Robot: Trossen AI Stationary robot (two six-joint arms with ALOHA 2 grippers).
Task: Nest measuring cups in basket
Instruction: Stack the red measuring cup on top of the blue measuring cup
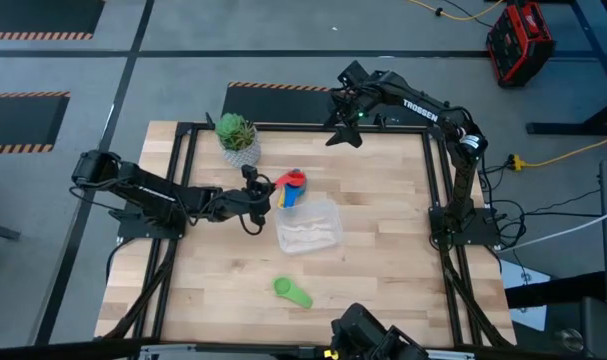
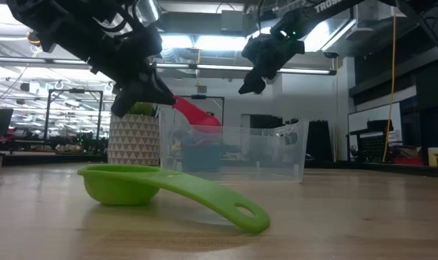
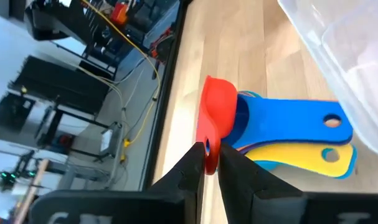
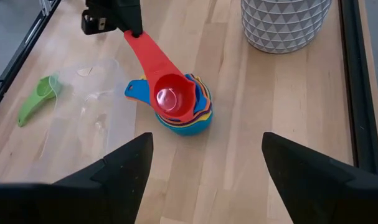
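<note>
A stack of nested measuring cups in blue, yellow and orange stands on the table just beyond the far left corner of the clear basket. The red measuring cup sits on top, its bowl in the stack. My left gripper is shut on its handle. A green measuring cup lies alone on its bowl and handle near the front edge. My right gripper hangs open above the table's far side, touching nothing. My left gripper pinches the free end of the red cup's handle between its two fingers. The fingers come from the table's left, slanting a little down, in line with the handle. The handle rises from the bowl to the fingers. The bowl rests in the stack.
A potted green plant in a white patterned pot stands at the far left, close to the stack. A black frame rail borders the table. Bare wood lies between the basket and the green cup.
</note>
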